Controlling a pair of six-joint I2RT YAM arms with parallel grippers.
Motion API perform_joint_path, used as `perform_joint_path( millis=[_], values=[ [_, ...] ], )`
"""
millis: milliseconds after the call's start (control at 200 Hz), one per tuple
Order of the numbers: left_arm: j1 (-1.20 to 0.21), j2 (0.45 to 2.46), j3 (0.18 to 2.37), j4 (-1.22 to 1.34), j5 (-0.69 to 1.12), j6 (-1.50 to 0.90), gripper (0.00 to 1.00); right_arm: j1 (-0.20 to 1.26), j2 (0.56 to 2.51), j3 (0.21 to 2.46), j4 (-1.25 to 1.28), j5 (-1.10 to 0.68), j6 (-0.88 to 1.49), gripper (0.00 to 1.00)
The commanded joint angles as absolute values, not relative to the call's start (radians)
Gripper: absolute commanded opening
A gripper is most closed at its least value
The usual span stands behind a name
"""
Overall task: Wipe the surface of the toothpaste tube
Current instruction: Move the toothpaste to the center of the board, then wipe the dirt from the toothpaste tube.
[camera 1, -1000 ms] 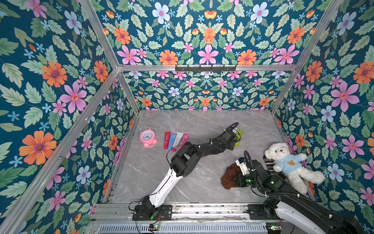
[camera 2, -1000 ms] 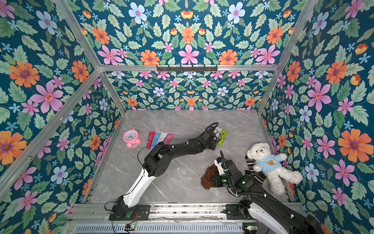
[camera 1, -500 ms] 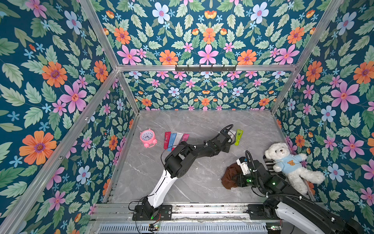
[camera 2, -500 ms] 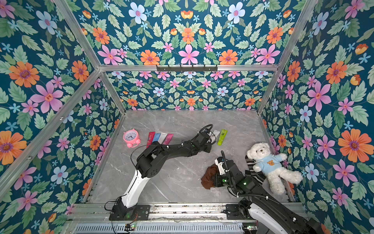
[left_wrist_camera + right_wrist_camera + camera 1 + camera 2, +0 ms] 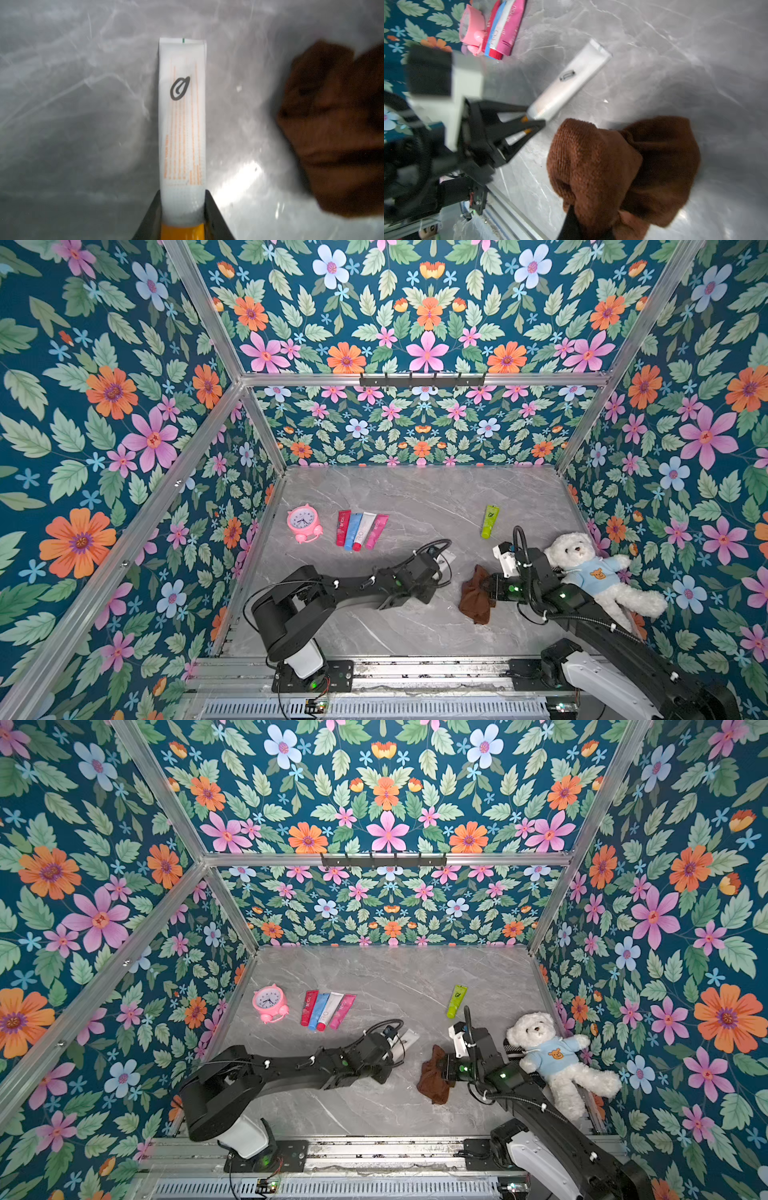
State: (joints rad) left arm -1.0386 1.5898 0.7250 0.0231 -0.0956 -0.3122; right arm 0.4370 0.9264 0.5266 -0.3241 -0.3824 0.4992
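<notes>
Here, the left jaws pinch the white toothpaste tube [image 5: 181, 116] right at its orange cap end, so the long flat body sticks out bare. I think that is a smart place to hold it, because almost all of the outside is free to be rubbed. The tube sits low over the grey table [image 5: 415, 497], near the middle, pointing away from the left arm. I cannot tell if its flat end touches the table.

The right jaws are pressed together on a brown cloth [image 5: 623, 166]. It hangs in a soft bunch just beside the tube but not on it. So I would say the wiping has not begun. Next, the cloth needs to come across and slide along the tube. The hold is only at one end, so a hard push could bend the tube or twist it loose.

The pink clock [image 5: 304, 524], the four tubes in a row [image 5: 360, 529], the green tube [image 5: 490, 521] and the teddy bear [image 5: 590, 568] lie well apart, out of the way.
</notes>
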Motion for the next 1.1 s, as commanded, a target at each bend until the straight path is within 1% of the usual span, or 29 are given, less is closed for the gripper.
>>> perform_joint_path(
  millis=[0,35,65,85,155,195,235,280,355,505,565,605,735,830,960,1095],
  values=[
    [-1.056,1.538,0.645,0.044,-0.137,-0.318,0.15,0.435,1.040,0.613,-0.293,-0.474,0.427,0.00],
    [-1.065,1.523,0.627,0.046,-0.136,-0.322,0.17,0.436,1.077,0.631,-0.277,-0.487,0.425,0.00],
    [-1.070,1.512,0.613,0.050,-0.133,-0.324,0.21,0.435,1.103,0.645,-0.260,-0.498,0.425,0.00],
    [-1.072,1.505,0.604,0.051,-0.133,-0.326,0.24,0.436,1.124,0.655,-0.252,-0.506,0.425,0.00],
    [-1.074,1.488,0.578,0.057,-0.128,-0.337,0.42,0.436,1.192,0.688,-0.228,-0.534,0.422,0.00],
    [-1.075,1.481,0.565,0.062,-0.123,-0.344,0.49,0.437,1.230,0.705,-0.215,-0.549,0.423,0.00],
    [-1.074,1.474,0.554,0.066,-0.118,-0.349,0.53,0.439,1.262,0.719,-0.202,-0.566,0.425,0.00],
    [-1.074,1.469,0.541,0.071,-0.113,-0.356,0.55,0.442,1.296,0.739,-0.191,-0.581,0.427,0.00],
    [-1.074,1.474,0.527,0.081,-0.108,-0.361,0.56,0.464,1.350,0.779,-0.200,-0.580,0.414,0.00],
    [-1.073,1.489,0.517,0.103,-0.102,-0.361,0.59,0.541,1.465,0.886,-0.284,-0.513,0.348,0.00],
    [-1.073,1.500,0.517,0.111,-0.103,-0.362,0.59,0.561,1.495,0.905,-0.291,-0.473,0.341,0.00],
    [-1.072,1.507,0.518,0.113,-0.100,-0.362,0.56,0.563,1.512,0.906,-0.277,-0.474,0.342,0.00],
    [-1.073,1.508,0.517,0.115,-0.105,-0.362,0.36,0.563,1.578,0.912,-0.246,-0.458,0.338,0.00],
    [-1.073,1.504,0.513,0.120,-0.098,-0.359,0.28,0.563,1.635,0.914,-0.222,-0.458,0.334,0.00],
    [-1.073,1.505,0.513,0.123,-0.092,-0.355,0.23,0.563,1.709,0.913,-0.190,-0.467,0.337,0.00],
    [-1.072,1.513,0.517,0.126,-0.080,-0.351,0.21,0.563,1.735,0.899,-0.160,-0.473,0.341,0.00]
  ],
)
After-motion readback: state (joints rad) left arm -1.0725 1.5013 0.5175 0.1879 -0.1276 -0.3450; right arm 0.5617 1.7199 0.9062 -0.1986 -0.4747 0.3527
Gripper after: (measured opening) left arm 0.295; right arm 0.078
